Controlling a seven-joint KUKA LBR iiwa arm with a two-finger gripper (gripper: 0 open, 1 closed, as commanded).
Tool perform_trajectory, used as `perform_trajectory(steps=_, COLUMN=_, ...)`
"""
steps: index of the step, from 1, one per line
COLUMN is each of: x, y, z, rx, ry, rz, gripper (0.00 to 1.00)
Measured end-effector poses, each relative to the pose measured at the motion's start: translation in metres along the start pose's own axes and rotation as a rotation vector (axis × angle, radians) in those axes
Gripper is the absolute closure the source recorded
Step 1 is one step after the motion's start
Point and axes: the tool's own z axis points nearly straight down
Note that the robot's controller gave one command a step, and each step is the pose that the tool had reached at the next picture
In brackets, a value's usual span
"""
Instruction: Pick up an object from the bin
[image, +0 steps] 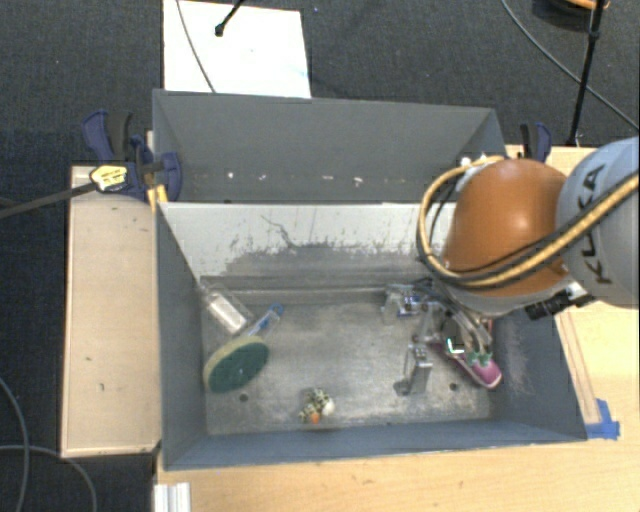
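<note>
Pink oblong thing: right end of the bin floor, near the front wall, long axis slanting back-left to front-right. Gripper: just beside it on its left, low over the floor; whether released or clenched cannot be told. Well apart leftward: small mottled thing, green-headed brush.

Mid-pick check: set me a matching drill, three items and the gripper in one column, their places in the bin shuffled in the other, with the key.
In the bin:
1. green-headed scrub brush
2. small multicoloured item
3. pink item
4. gripper

Places:
A. right end of the floor, under the arm
B. left part of the floor
C. by the front wall, about mid-width
D. right of centre, just left of the pink item

Pairs: 1-B, 2-C, 3-A, 4-D
</note>
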Motion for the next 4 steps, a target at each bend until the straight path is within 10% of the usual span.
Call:
perform_trajectory(steps=1, x=0.019, y=-0.084, z=0.019, rx=0.003, ry=-0.004, rz=-0.293, gripper=0.00)
perform_trajectory(steps=2, x=-0.052, y=-0.099, z=0.096, rx=0.000, ry=-0.007, rz=-0.092, gripper=0.00)
perform_trajectory(steps=3, x=-0.052, y=-0.163, z=0.114, rx=-0.007, ry=-0.006, rz=-0.032, gripper=0.00)
perform_trajectory(steps=4, x=-0.052, y=-0.165, z=0.114, rx=-0.008, ry=-0.006, rz=-0.026, gripper=1.00)
